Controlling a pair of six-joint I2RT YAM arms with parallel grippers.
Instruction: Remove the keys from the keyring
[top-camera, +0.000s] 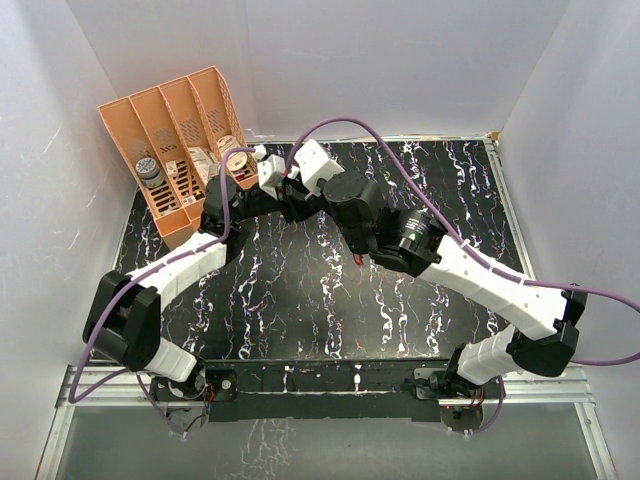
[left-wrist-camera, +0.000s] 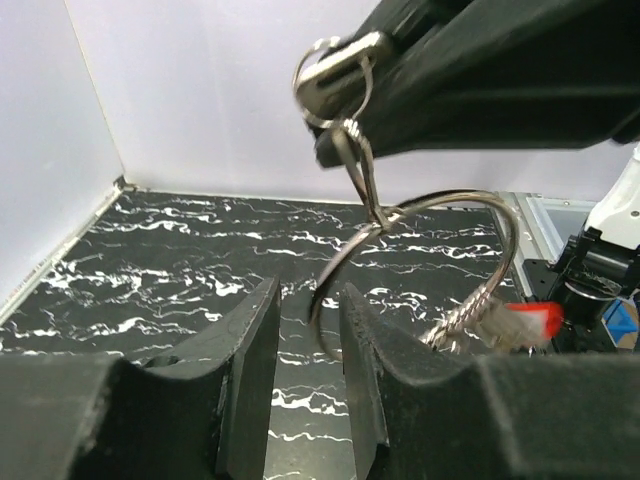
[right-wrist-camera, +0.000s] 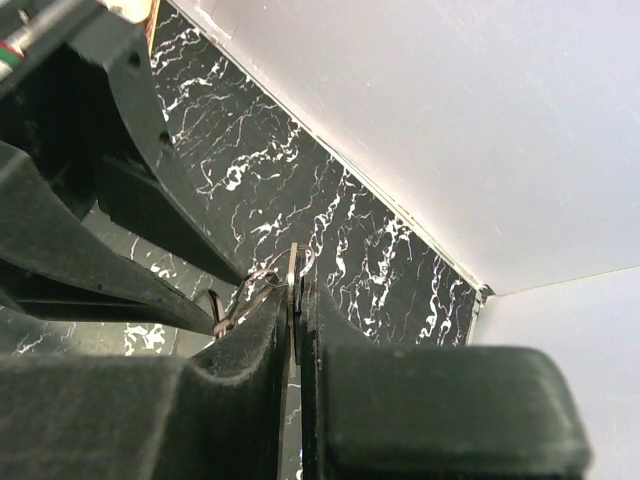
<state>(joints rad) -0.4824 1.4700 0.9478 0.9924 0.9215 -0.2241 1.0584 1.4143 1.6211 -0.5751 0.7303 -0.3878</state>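
— Above the black tabletop (top-camera: 300, 300), what hangs there?
— The keyring (left-wrist-camera: 450, 198), a thin, glossy wire hoop, held in the air. A red-headed key (left-wrist-camera: 530, 322) dangles at its 4 o'clock, beside a twisted metal strand.
— Who holds it?
— The right gripper (right-wrist-camera: 297, 295), reaching in from 1 o'clock, is clamped on a flat silver key (left-wrist-camera: 350, 55) at the top of the bunch. The left gripper (left-wrist-camera: 308, 300) has matte black jaws standing apart, the hoop's lower arc in the gap.
— And the room?
— The surface is white-veined like marble, with plain white walls (top-camera: 400, 60) around it. A ribbed orange organizer (top-camera: 170, 130) sits at 10 o'clock.
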